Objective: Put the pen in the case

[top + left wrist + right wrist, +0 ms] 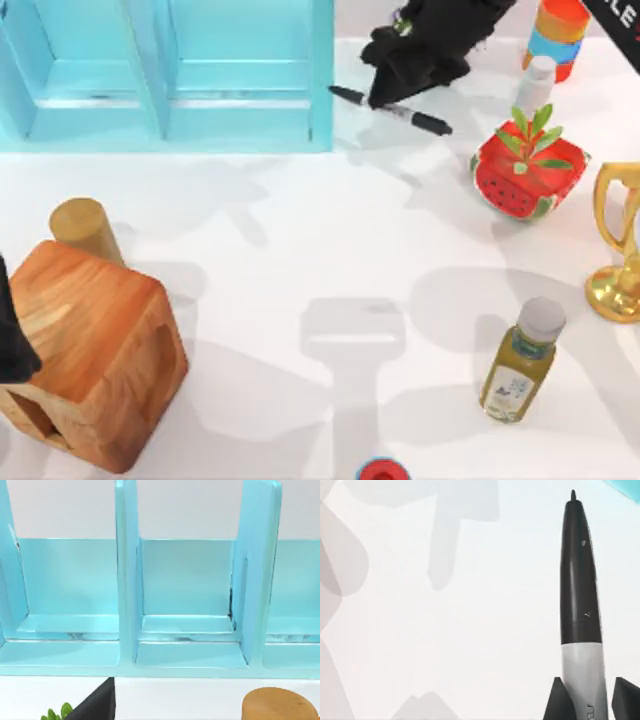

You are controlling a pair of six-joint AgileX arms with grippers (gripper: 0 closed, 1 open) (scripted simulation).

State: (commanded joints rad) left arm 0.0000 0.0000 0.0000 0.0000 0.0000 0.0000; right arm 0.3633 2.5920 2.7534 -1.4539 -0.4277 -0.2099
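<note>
White-barrelled marker pen (392,108) with black cap lay near the worktop's (300,250) far edge. Right hand (385,97) straddled its barrel, fingers (560,700) spread either side, beside the light-blue compartmented case (165,75).

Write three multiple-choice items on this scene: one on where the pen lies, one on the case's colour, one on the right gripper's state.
1. The pen lies:
A. inside the case
B. on the table right of the case
C. beside the wooden block

2. The case is:
A. light blue
B. red
C. gold

3. The right gripper:
A. is parked away from the pen
B. carries the pen high above the table
C. has its jaws on either side of the pen's barrel

Answers: 1 B, the top view shows it there. 2 A, its walls are blue. 3 C, the right wrist view shows it.
</note>
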